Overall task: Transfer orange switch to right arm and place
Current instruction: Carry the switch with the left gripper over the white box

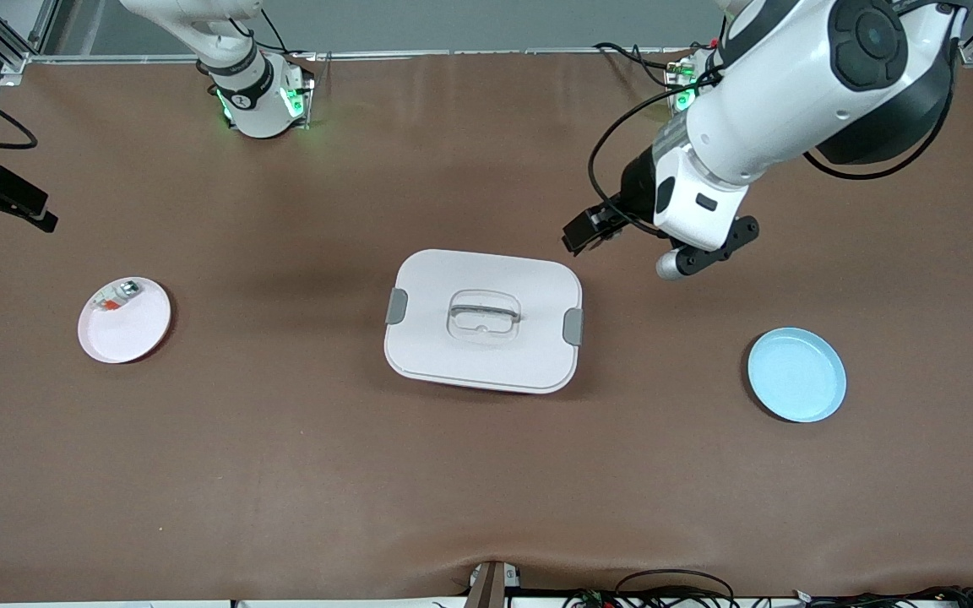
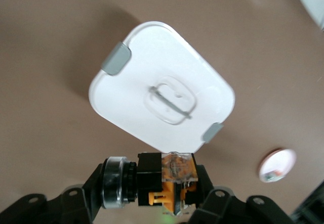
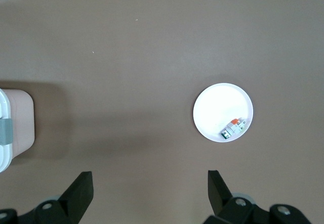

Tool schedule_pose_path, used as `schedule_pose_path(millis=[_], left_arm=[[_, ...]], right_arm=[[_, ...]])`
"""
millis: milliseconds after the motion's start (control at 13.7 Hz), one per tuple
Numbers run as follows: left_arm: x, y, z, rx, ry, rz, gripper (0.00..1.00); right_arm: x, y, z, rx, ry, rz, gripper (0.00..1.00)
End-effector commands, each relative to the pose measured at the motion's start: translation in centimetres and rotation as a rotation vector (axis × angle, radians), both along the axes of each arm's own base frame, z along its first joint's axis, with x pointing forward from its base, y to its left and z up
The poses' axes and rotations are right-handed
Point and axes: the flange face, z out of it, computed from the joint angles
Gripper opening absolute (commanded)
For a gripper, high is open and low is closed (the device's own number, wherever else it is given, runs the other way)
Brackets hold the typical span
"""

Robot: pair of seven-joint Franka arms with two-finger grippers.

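Orange switch (image 2: 167, 181) sits clamped in the left gripper (image 2: 152, 196), its black blocky body with orange middle pinched between the fingers (image 2: 88, 193), a silver round cap at one end. In the front view the left gripper (image 1: 592, 230) hangs in the air over the brown table (image 1: 486, 473), just off the corner of the white lidded box (image 1: 484, 321) that lies toward the left arm's end and farther from the front camera. That box lies in the middle of the table, with a grey clip on each short side and a grey handle on its lid. The right gripper (image 3: 149, 193) is at the left edge of the front view; its own wrist view shows both fingers spread wide apart with nothing between them, above bare table between the box's edge and the pink plate (image 3: 223, 113). The pink plate (image 1: 125, 321) rests toward the right arm's end and carries a small clear-silver part (image 1: 115, 297) with an orange-red bit near its rim. A light blue plate (image 1: 796, 375) lies toward the left arm's end, nearer to the front camera than the box, with nothing on it.
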Motion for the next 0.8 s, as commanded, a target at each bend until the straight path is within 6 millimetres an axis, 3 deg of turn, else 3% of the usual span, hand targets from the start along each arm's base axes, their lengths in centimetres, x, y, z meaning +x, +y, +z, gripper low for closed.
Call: schedule_pose_path(millis=[0,437,728], left_arm=[[-0.2,-2.8,0.1,-0.061,0.049,0.157,0.24],[-1.9,-9.2,-0.2,-0.172,0.064,0.377,0.24],[-2.7,-12.3,-0.7,-0.253,0.098,0.495,0.24]], right_arm=[[-0.2,-0.1,0.3,0.031,0.008,0.008,1.00],[-0.3,4.2,0.1,0.232,0.013,0.050,1.00],[0.1,5.9,-0.4,0.379,-0.009,0.044,1.00]])
